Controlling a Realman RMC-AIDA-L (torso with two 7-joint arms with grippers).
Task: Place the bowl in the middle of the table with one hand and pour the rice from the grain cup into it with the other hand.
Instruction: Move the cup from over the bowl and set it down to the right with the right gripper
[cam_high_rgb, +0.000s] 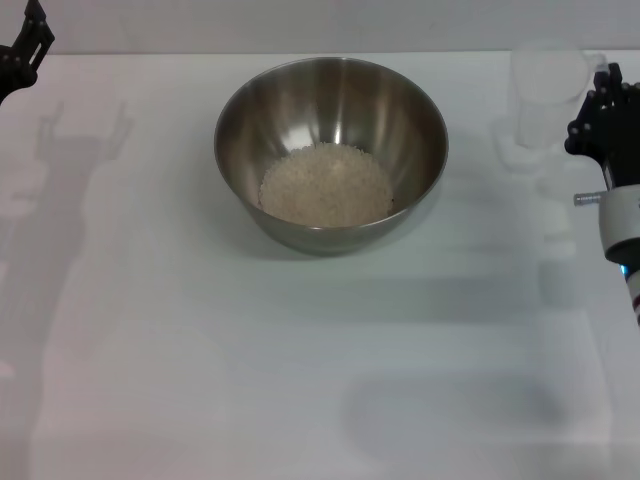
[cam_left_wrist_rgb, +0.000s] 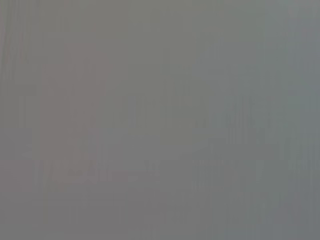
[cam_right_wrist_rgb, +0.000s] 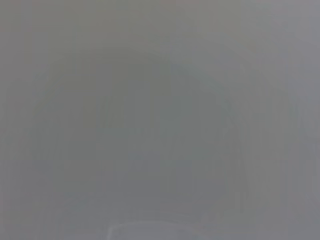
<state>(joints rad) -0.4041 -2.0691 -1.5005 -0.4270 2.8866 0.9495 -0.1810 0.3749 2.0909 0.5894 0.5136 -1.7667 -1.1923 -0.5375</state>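
Item: bowl (cam_high_rgb: 331, 150); stainless steel, upright, resting near the middle of the white desk (cam_high_rgb: 200, 380), slightly toward the far side; a central spot suits both arms, which reach it equally.

Item: rice (cam_high_rgb: 326, 185); pale loose mound on the bowl's floor, none seen spilled on the desk; judged that the pour is done.

Item: grain cup (cam_high_rgb: 545, 95); translucent, upright at the far right, well apart from the bowl; looks empty, though its contents are hard to read; judged out of the way, where it will not be knocked.

Item: right pincer (cam_high_rgb: 600, 115); just beside the cup, at the desk's right edge; cannot tell whether it grips the cup, touches it or has let go.

Item: left pincer (cam_high_rgb: 25, 50); at the far left corner, well away from the bowl, grasping nothing visible; spread open; appears parked out of the way.

Both wrist views show only featureless grey.
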